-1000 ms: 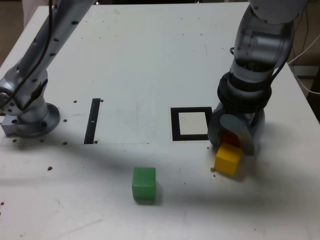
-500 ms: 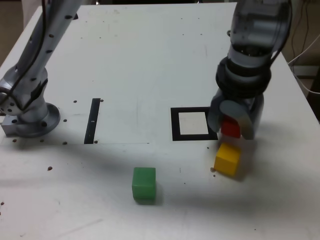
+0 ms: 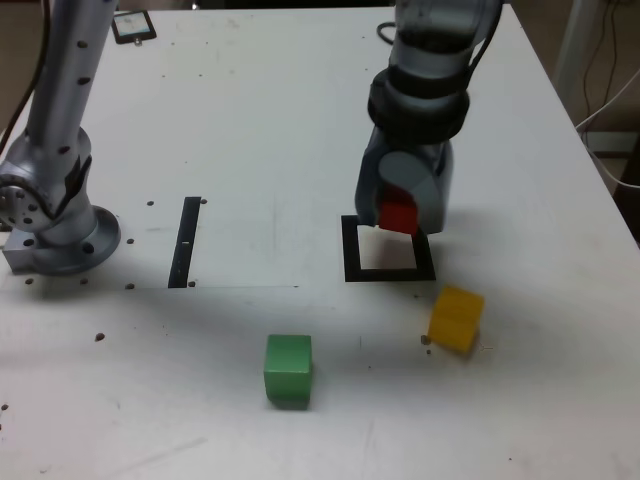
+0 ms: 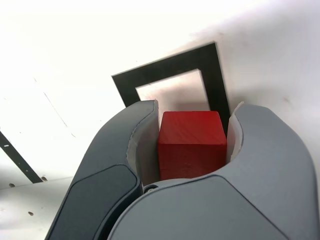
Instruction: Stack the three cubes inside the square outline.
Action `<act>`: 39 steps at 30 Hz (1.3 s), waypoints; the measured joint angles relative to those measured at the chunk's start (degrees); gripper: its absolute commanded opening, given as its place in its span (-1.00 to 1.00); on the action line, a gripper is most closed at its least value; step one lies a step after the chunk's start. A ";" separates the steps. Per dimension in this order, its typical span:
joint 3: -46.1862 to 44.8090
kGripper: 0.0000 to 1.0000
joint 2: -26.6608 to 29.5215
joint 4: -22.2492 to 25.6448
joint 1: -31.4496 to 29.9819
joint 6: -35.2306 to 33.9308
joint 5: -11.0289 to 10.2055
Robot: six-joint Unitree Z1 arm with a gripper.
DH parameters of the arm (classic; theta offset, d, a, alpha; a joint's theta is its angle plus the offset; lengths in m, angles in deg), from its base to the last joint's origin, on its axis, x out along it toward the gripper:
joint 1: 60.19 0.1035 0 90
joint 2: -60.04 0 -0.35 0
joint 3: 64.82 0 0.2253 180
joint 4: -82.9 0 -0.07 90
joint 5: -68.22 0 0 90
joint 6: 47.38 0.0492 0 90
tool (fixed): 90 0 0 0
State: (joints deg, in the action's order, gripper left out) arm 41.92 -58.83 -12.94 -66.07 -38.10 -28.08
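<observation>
Exterior view: your gripper (image 3: pixel 402 212) is clamped on the red cube (image 3: pixel 397 214), held above the square outline (image 3: pixel 349 250), over its far edge. Yellow cube (image 3: pixel 456 318) sits tilted, near-right of the outline; green cube (image 3: pixel 288 369) lies well apart, near-left. White table (image 3: pixel 250 120) is open on the far side; thin black strip (image 3: pixel 186 240) and arm base (image 3: pixel 55 235) at left.

Wrist view: both jaws press the red cube's (image 4: pixel 190 144) sides; outline (image 4: pixel 125 85) lies beyond.

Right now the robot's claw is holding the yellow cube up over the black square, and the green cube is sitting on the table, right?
Not quite. The gripper holds the red cube, not the yellow one. The wrist view shows red between the jaws, above the square outline. The yellow cube and green cube sit on the table.
</observation>
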 measured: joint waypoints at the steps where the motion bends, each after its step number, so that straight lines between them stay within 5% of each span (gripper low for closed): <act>1: -0.86 -0.69 0.02 -0.51 0.38 -0.07 0.06; 24: -7.06 -0.63 0.76 -5.99 1.30 -4.37 3.83; 32: -7.57 -0.20 -0.81 -6.57 2.12 -3.66 3.87; 39: -8.78 0.94 -0.81 -8.07 2.25 -3.66 3.91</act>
State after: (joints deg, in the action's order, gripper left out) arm 33.14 -59.65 -21.01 -63.82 -41.75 -24.16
